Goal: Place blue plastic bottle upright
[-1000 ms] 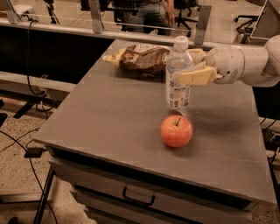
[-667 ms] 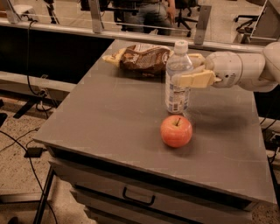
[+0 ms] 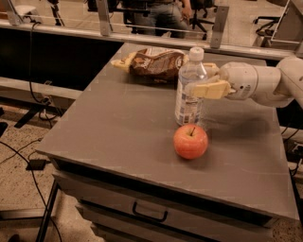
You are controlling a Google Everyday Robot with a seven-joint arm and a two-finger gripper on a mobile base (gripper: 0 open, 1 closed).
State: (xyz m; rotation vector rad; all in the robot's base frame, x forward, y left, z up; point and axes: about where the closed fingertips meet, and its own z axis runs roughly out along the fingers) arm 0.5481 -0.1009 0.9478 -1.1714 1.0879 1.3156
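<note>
On the grey worktop [image 3: 118, 123], toward the far right of centre: blue plastic bottle [image 3: 189, 101], upright on its base, white cap uppermost, white label with dark print round the lower body. Stands just behind the apple and in front of the snack bag. At the bottle's upper body, below the shoulder: tool [image 3: 198, 79], entering level from the right on a white arm [image 3: 258, 84]. Open wide about the bottle, with one beige finger [image 3: 208, 89] crossing the near side and the other partly hidden on the far side; grips nothing. Just in front of the bottle, close to it but whether touching cannot be told: red apple [image 3: 190, 141], stem upward, resting near the worktop's centre. At the far edge, behind and left of the bottle: brown snack bag [image 3: 156, 64], lying flat, apart from the bottle. Below the worktop's front edge: drawer with a dark handle [image 3: 149, 211]. On the floor at left: dark cables [image 3: 19, 151]. Beyond the railing at the back: seated person [image 3: 168, 14], only partly in view.
</note>
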